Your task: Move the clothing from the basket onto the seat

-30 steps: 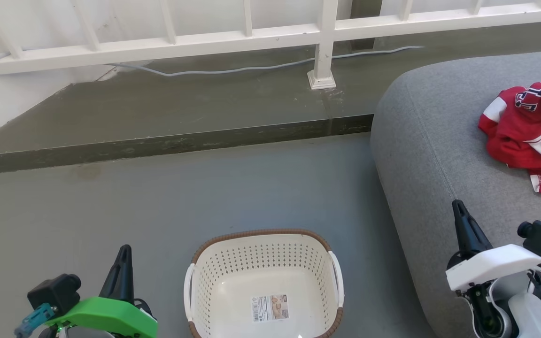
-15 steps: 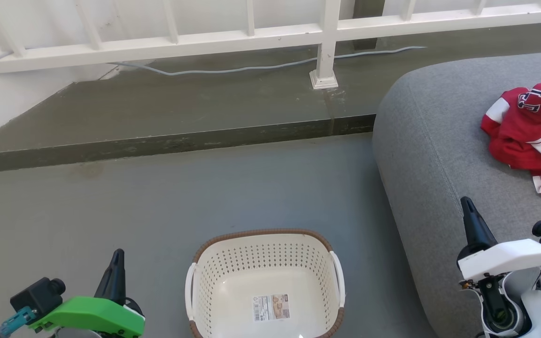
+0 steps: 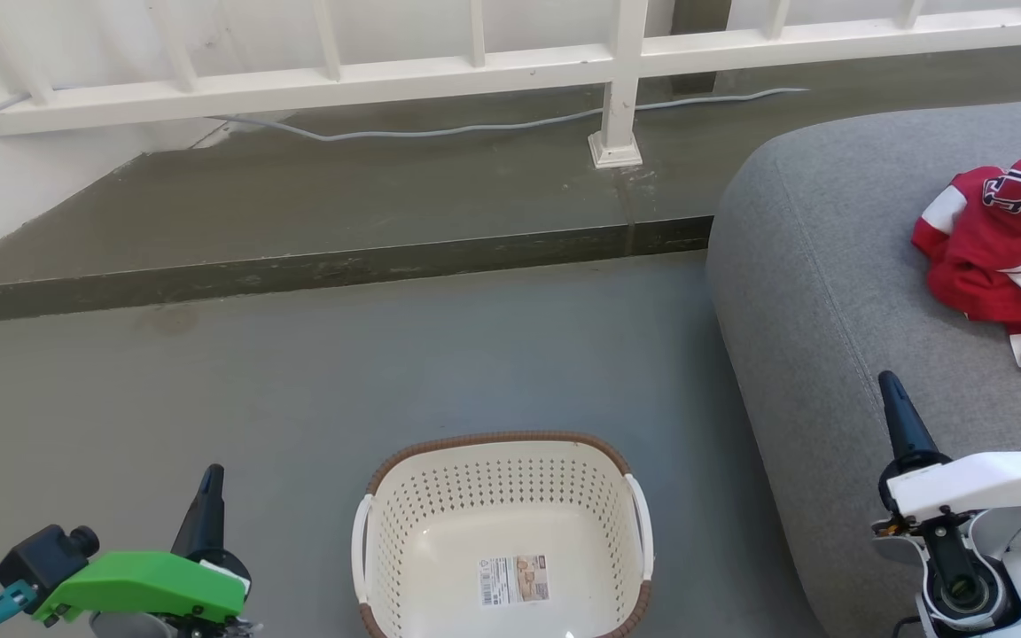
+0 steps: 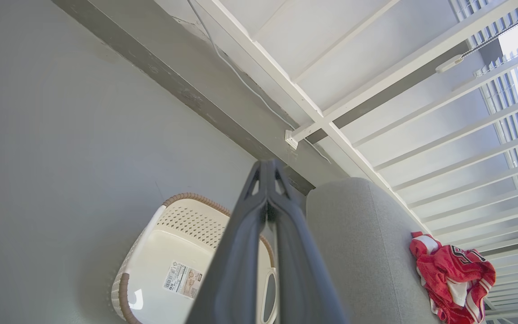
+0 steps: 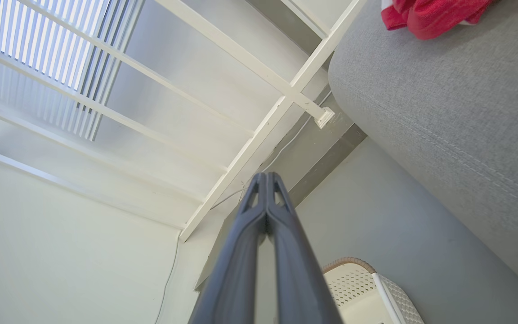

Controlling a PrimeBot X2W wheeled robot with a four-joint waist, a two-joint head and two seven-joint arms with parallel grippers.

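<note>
Though lying on the seat [image 3: 830, 310], the clothing [image 3: 980, 266] is partly cropped.

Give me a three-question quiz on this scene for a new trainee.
1. What lies on the bottom of the basket?
2. Where is the red clothing? A: in the basket. B: on the grey seat. C: on a wooden shelf.
3. True or false: the left claw and the right claw are both wide open.
Key: 1. A label sticker. 2. B. 3. False: both are shut.
</note>
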